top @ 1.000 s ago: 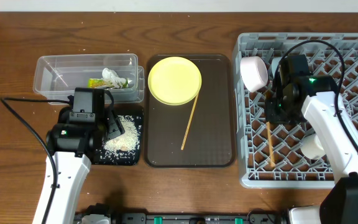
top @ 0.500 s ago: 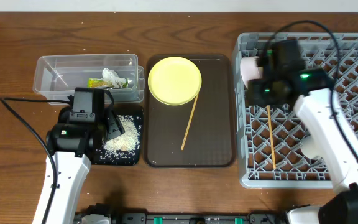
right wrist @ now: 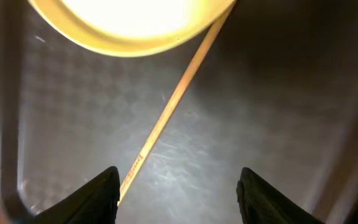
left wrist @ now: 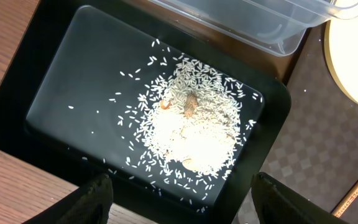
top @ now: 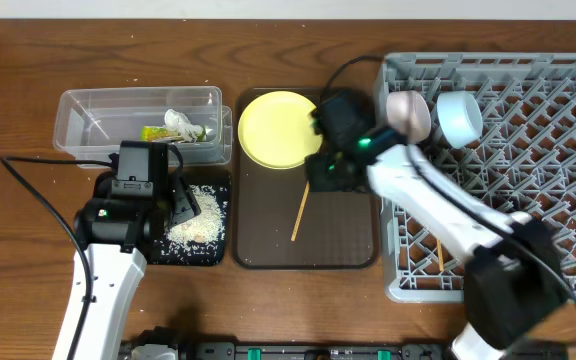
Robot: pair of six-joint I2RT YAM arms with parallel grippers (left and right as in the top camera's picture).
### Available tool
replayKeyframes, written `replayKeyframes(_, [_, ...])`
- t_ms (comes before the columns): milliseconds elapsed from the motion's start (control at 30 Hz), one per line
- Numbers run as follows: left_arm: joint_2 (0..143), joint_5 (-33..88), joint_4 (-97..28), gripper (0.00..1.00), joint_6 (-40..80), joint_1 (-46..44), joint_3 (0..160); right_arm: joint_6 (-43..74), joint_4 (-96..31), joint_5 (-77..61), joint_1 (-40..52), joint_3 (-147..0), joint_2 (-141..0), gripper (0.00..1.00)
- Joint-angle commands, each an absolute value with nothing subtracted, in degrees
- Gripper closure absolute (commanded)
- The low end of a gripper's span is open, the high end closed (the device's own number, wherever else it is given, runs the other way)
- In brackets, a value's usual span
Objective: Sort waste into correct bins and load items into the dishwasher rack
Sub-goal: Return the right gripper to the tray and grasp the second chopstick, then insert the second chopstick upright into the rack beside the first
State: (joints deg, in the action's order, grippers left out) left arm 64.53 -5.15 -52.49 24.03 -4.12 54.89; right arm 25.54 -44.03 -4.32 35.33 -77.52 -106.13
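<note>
Left gripper (left wrist: 182,186) hangs with its fingers spread wide over the near edge of the black tray (left wrist: 61,93), pinching nothing. Rice grains (left wrist: 194,134) are heaped toward the tray's right half, and bare floor shows along its left wall. Just beyond the far rim stands the clear container (top: 98,110), holding the snack wrapper (top: 153,132) and the tissue (top: 178,122).

Right of both lies the brown tray (top: 348,230). The yellow plate (top: 273,130) sits in its far left corner. One chopstick (top: 301,212) runs from the plate's rim toward the near side, with open floor on either flank. Right gripper (right wrist: 179,177) hovers above it, fingers parted and empty. A dark mark on the stick is too blurred to read.

Against the tray's right edge stands the dishwasher rack (top: 548,150). A white bowl (top: 408,112) and a light-blue bowl (top: 460,117) sit at its far left, and the other chopstick (top: 438,252) lies among its pegs.
</note>
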Motion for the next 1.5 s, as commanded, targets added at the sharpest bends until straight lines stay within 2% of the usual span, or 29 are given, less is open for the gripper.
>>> replayKeyframes(0, [64.7, -6.5, -52.7, 0.26, 24.3, -3.8, 54.6, 31.7, -43.0, -2.8, 37.5, -78.2, -110.3, 0.41])
replayKeyframes(233, [64.7, -6.5, -52.7, 0.26, 24.3, -3.8, 54.6, 36.7, -40.5, 0.1, 39.4, -78.2, -116.5, 0.44])
replayKeyframes(300, [64.7, -6.5, -52.7, 0.26, 24.3, -3.8, 54.6, 37.3, -40.5, 1.7, 39.7, -78.2, -117.4, 0.47])
replayKeyframes(433, [64.7, -6.5, -52.7, 0.26, 24.3, -3.8, 54.6, 40.6, -43.5, 6.6, 39.8, -78.2, -117.8, 0.71])
replayKeyframes(633, [64.7, -6.5, -52.7, 0.26, 24.3, -3.8, 54.6, 43.3, -48.1, 9.2, 39.2, -78.2, -117.8, 0.99])
replayKeyframes(867, [64.7, -6.5, -52.7, 0.26, 24.3, -3.8, 54.6, 39.8, -50.0, 5.0, 37.9, -78.4, -115.6, 0.99])
replayKeyframes(1133, [64.7, -6.5, -52.7, 0.26, 24.3, -3.8, 54.6, 28.3, -54.3, 2.8, 34.6, -78.5, -99.2, 0.99])
replayKeyframes(1300, [64.7, -6.5, -52.7, 0.26, 24.3, -3.8, 54.6, 21.1, -59.8, 3.2, 29.3, -78.5, -89.1, 0.99])
replayKeyframes(1467, [64.7, -6.5, -52.7, 0.26, 24.3, -3.8, 54.6, 18.5, -69.3, 7.7, 21.2, -78.5, -86.5, 0.99])
